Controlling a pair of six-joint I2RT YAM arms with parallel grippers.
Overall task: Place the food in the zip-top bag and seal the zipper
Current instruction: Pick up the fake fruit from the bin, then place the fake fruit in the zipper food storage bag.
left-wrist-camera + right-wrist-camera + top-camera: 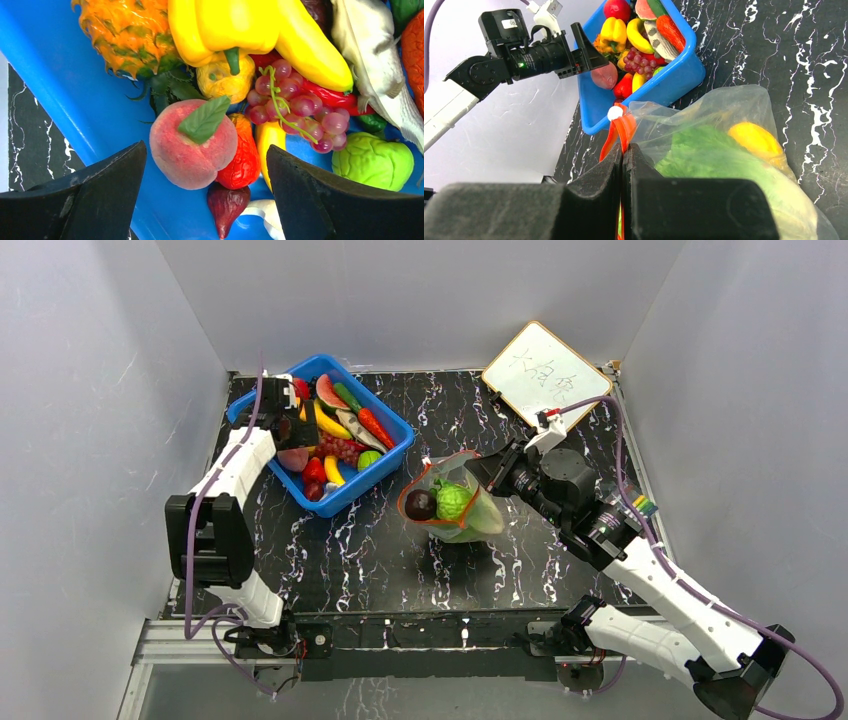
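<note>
On the black marbled surface (380, 550), loading looks under way. Over the blue plastic bin (392, 425) my left fingers (100, 195) hang spread. Mid-surface sits the clear soft zip-top bag (744, 100), my right fingers (599, 180) clenched on its red-orange zipper strip (621, 130). Next I'd lower onto the fuzzy pink toy peach (190, 155). The bin's lower layer is hidden.

Clear, crinkled soft-plastic zip-top bag (744, 105), glossy smooth blue plastic bin (55, 85), matt fuzzy peach (185, 155), shiny yellow pepper (225, 22), smooth black marble-patterned desk (380, 540).
</note>
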